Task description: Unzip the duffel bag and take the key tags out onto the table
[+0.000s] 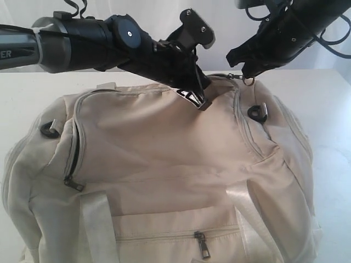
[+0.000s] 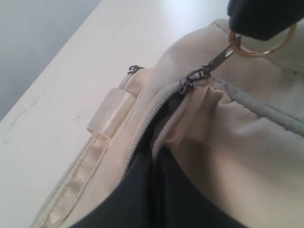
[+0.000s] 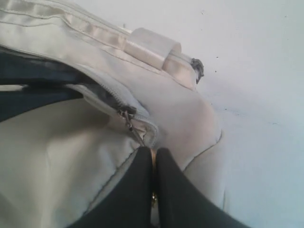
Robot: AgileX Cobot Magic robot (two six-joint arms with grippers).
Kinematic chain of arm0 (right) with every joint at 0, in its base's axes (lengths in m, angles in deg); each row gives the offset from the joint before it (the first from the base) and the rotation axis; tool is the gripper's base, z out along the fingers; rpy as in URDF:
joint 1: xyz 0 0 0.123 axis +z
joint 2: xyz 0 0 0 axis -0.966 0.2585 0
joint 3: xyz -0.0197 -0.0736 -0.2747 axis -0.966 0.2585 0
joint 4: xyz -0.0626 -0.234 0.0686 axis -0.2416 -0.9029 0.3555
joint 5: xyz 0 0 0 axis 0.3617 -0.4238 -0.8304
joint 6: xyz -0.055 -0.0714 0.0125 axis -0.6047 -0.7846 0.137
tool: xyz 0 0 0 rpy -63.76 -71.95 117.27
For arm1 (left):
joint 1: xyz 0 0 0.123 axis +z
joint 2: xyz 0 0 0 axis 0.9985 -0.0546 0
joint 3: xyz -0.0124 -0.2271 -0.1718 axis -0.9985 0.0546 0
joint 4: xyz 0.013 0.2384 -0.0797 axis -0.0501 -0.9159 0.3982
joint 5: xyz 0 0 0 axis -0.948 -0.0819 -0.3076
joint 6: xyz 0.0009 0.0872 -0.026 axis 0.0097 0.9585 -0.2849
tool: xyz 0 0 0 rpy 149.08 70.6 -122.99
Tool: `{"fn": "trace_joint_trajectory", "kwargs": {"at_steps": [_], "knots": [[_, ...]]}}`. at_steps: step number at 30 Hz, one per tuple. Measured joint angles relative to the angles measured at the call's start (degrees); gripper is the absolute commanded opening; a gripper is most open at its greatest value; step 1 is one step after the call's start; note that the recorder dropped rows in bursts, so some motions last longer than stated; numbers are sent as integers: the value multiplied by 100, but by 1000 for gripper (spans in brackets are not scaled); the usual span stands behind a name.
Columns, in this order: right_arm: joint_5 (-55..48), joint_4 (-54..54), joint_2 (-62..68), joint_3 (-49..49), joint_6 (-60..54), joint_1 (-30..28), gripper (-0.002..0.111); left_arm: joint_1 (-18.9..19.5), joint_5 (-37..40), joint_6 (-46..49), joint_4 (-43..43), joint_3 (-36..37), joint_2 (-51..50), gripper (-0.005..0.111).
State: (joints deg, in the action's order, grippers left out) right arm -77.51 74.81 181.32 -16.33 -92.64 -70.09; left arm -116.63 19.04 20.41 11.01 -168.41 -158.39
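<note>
The white table (image 1: 332, 126) bears one cream duffel bag (image 1: 164, 159), lying on it.

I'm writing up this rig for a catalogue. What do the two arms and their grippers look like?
The left arm has a grey tube with partial white lettering, then black joint housings with a round bolted cap. The left gripper is black with white markings near its tip. The right arm and right gripper are black, trailing dark cables.

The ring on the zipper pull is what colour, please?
The ring is brassy gold; left wrist view.
</note>
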Motion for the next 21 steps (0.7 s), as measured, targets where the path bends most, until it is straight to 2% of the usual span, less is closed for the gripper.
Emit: {"fn": "trace_joint_trajectory", "kwargs": {"at_steps": [7, 13, 21], "knots": [[-137, 23, -9, 0, 47, 10, 0, 90, 262, -87, 55, -22, 0, 0], [-149, -578, -9, 0, 524, 44, 0, 90, 306, -87, 115, -31, 0, 0], [-110, -846, -9, 0, 679, 73, 0, 90, 368, -100, 90, -31, 158, 0]]}}
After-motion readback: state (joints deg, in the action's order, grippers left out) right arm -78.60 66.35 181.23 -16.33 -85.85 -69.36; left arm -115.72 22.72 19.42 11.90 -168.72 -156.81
